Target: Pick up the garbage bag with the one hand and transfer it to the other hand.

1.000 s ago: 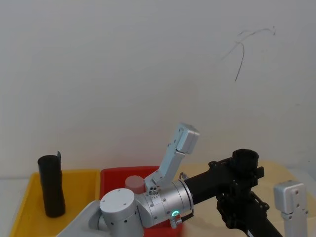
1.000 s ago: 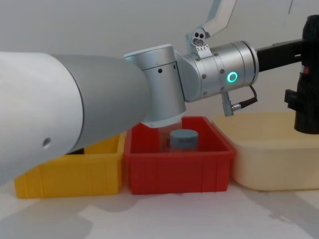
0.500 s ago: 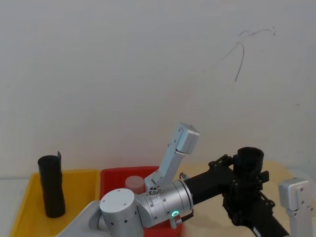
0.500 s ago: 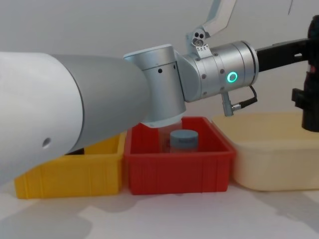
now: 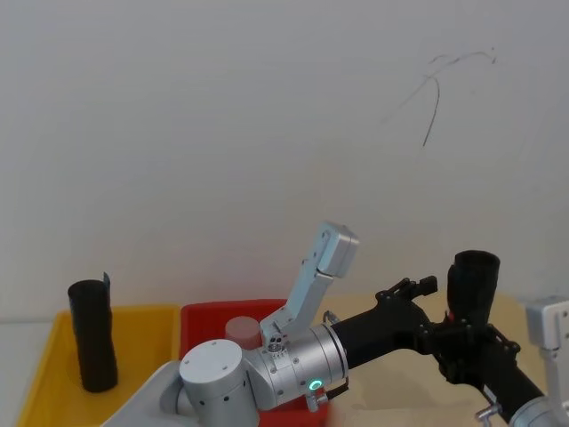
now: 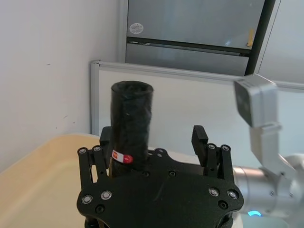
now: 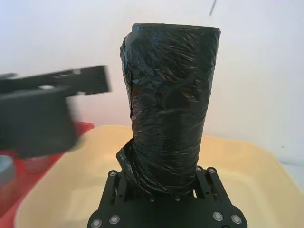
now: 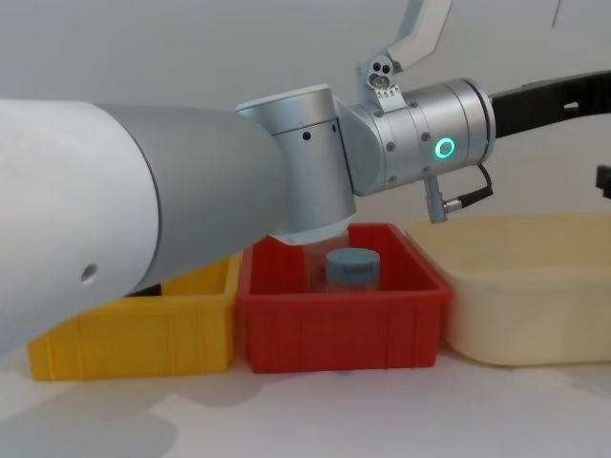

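Two grippers at the handover point, right of centre in the head view. Holding the tall matte-black cylindrical plastic roll, the garbage bag [image 5: 475, 280], upright in the black right gripper [image 5: 469, 325]: clamped low on the roll, above the cream plastic tub [image 8: 535, 305]. Black left gripper [image 6: 153, 136] just left of it, wide open, gripping nothing. In the left wrist view, roll close beside one finger [image 6: 105, 140], not centred in the gap; touching or not, cannot tell. Reads as the transfer step, with only one hand on the bag. Cannot call the direction from this. If handing to the left: centre the roll between the open fingers, close above the right's hold, then release the right. If already received: keep the clamp firm and back away without clipping that finger. Ignoring the second black roll [image 5: 92, 336] standing in the yellow plastic bin [image 5: 36, 374], lower left.
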